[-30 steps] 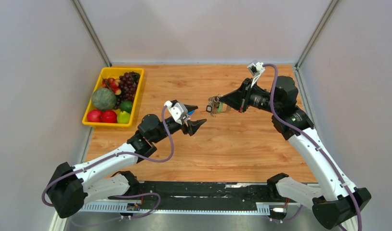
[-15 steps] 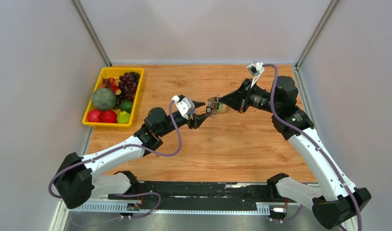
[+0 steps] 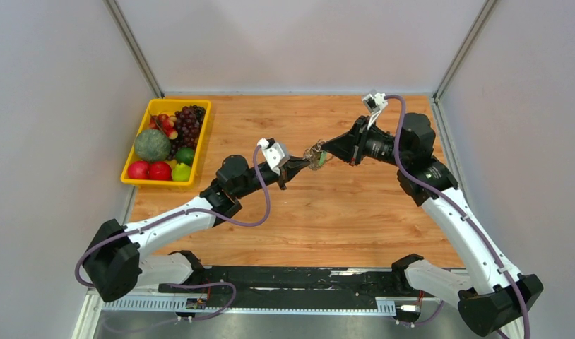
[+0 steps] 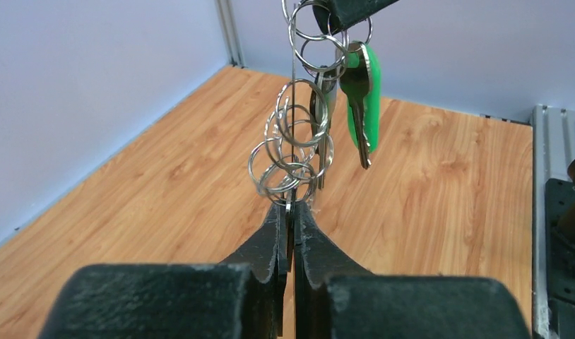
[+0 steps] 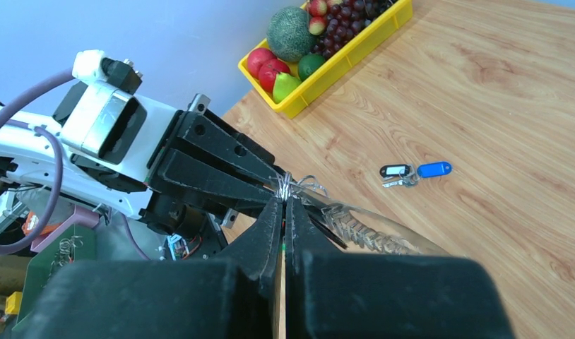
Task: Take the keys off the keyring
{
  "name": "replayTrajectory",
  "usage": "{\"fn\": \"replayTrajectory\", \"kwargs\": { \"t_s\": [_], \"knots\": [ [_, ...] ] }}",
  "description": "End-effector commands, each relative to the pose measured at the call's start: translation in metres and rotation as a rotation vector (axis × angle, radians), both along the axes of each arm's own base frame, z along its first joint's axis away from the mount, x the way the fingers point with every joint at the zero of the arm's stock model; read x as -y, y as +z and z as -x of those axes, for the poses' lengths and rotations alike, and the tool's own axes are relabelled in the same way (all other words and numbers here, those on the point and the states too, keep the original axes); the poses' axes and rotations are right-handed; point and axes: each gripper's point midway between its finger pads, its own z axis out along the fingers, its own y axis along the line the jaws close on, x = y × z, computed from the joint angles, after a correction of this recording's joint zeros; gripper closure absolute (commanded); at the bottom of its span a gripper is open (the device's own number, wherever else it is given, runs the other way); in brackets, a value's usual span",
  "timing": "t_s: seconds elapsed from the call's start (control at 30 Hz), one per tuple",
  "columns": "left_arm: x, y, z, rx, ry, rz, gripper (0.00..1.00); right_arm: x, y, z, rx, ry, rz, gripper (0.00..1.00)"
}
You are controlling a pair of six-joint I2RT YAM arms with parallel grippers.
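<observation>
Between the two gripper tips, up off the table (image 4: 426, 183), the keyring (image 4: 292, 166) is stretched and nipped at both ends.

The left gripper (image 4: 290, 212) has its jaws pressed together on the last silvery ring of the chain. The right gripper (image 5: 285, 201) faces it almost tip to tip and is pinched tight on the rings at the other end. Just beside the right gripper's tip a green-headed key (image 4: 362, 92) hangs from those rings, with a plain metal key partly hidden behind the loops. Further out, past the right gripper's tip, a blue-headed key (image 5: 435, 169) and a black-and-white-headed key (image 5: 395, 171) lie on the wood. They are just beside each other and well apart from the ring. Far beyond the left gripper a yellow tray (image 5: 320, 70) of fruit (image 5: 288, 32) sits by the table's edge.
</observation>
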Motion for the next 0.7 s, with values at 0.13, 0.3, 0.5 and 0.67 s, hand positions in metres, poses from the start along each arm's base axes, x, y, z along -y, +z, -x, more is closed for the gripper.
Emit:
{"fn": "replayTrajectory", "kwargs": {
  "t_s": [0.13, 0.3, 0.5, 0.67],
  "knots": [
    [-0.010, 0.040, 0.017, -0.025, -0.016, 0.046, 1.00, 0.009, -0.014, -0.014, 0.029, -0.103, 0.019, 1.00],
    [-0.020, 0.031, 0.027, -0.134, -0.012, 0.000, 1.00, 0.013, -0.040, -0.018, -0.001, -0.127, 0.059, 1.00],
    [-0.028, 0.024, 0.038, -0.278, -0.007, -0.074, 1.00, 0.015, -0.069, -0.015, -0.034, -0.126, 0.098, 1.00],
    [-0.035, 0.023, 0.044, -0.392, 0.018, -0.141, 1.00, 0.015, -0.086, -0.008, -0.051, -0.098, 0.119, 1.00]
  ]
}}
